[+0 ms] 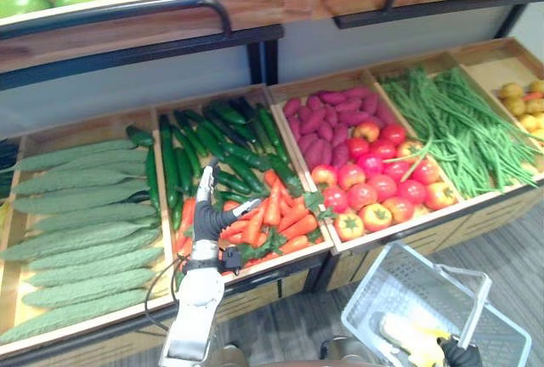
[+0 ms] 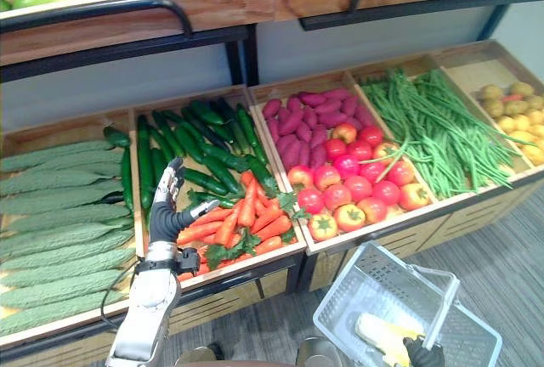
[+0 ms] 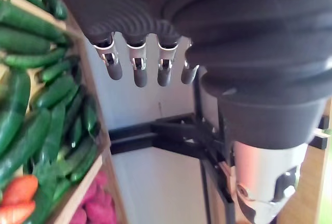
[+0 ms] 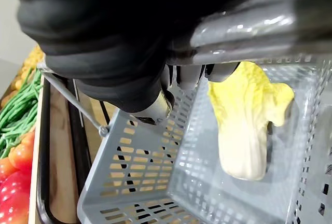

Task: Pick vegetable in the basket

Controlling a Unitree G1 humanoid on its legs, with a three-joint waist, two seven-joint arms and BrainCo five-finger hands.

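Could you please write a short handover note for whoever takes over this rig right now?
Left hand: open, holding nothing, raised over the bin of carrots, next to the cucumbers.
Right hand: curled round the handle of the grey basket, held in front of the stand.
Done: one pale cabbage lies in the basket.
Left: probably grasp another vegetable (the carrots are nearest the left hand) and put it in the basket.
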